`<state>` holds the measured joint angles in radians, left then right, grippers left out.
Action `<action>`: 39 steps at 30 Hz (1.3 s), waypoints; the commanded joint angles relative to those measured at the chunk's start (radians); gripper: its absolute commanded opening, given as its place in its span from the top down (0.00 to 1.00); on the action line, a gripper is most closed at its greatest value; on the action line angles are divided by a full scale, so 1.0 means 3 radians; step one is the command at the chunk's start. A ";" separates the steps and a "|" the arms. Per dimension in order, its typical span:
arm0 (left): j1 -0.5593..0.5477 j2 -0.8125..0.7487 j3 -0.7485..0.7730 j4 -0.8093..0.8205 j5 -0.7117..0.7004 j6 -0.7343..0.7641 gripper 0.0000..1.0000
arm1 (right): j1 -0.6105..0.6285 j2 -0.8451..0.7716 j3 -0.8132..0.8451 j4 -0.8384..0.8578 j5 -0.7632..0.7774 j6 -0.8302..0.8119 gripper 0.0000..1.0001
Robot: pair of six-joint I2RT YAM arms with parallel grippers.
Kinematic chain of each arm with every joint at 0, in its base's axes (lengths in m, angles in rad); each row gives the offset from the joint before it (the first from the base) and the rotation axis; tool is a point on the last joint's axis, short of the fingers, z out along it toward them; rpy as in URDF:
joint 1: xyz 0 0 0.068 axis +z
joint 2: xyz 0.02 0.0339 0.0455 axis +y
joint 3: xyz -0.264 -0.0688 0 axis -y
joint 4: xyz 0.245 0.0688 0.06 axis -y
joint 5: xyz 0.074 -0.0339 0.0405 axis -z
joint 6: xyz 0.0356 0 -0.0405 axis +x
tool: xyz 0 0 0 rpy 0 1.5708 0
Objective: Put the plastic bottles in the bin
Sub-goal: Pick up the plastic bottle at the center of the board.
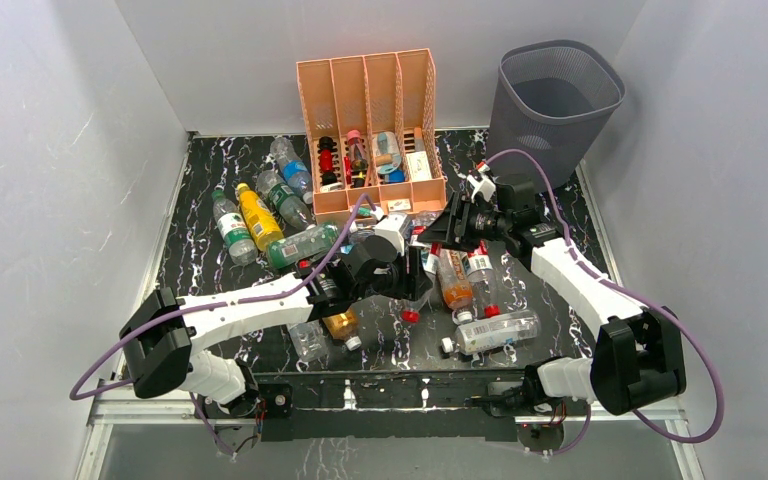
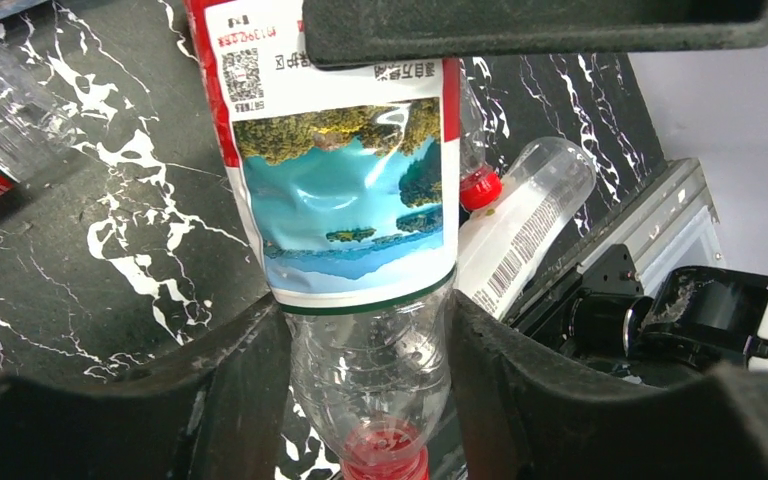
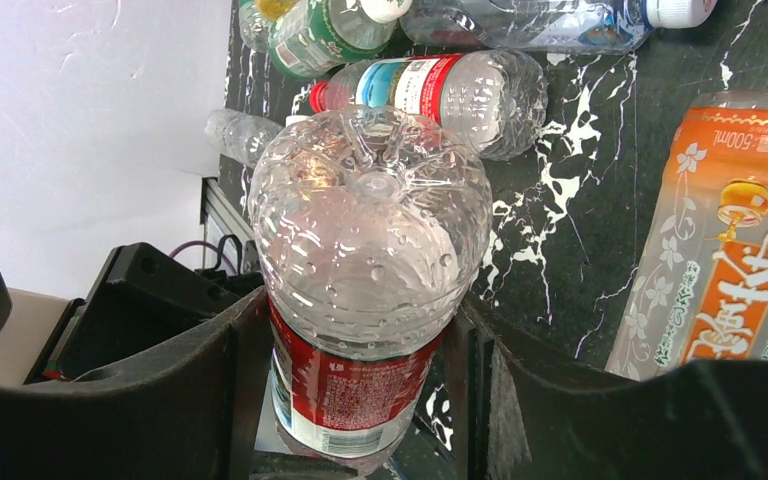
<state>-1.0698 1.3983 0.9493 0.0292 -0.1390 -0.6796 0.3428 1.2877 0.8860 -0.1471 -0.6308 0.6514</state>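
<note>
One bottle gripped by both grippers, not in the bin (image 1: 545, 140) at far right.
Left jaws clamped a blue-label bottle (image 2: 350, 200) at mid surface (image 1: 400, 350); right jaws clamped the same bottle (image 3: 370, 240), nearer its base.

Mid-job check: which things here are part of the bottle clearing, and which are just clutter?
Job: scenic-label bottle in both grippers; yellow bottle, orange bottle and the rest lying on the table; bin.
Clutter: peach organizer; small items in its slots.
</note>
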 commanded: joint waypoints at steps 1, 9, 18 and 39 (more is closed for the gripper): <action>-0.0028 -0.0086 0.0084 0.0065 0.0020 0.0020 0.46 | 0.0034 -0.0015 0.0021 0.0174 -0.0006 -0.0034 0.46; -0.0065 -0.0293 0.0062 -0.0115 -0.0088 -0.0041 0.31 | 0.0029 -0.0061 0.0137 0.0007 0.0178 -0.0213 0.49; -0.0167 -0.0909 -0.0399 -0.0082 -0.0300 -0.0212 0.28 | 0.0028 0.0069 0.0296 -0.0208 0.0247 -0.0364 0.53; -0.0267 -0.2253 -0.1041 -0.0731 -0.0555 -0.0476 0.26 | -0.0044 0.0162 0.1338 -0.0926 0.1143 -0.0682 0.54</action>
<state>-1.1431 0.7853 0.6804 -0.1551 -0.2680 -0.7971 0.3435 1.3231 1.1763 -0.4034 -0.3851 0.4713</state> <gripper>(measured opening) 0.732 0.665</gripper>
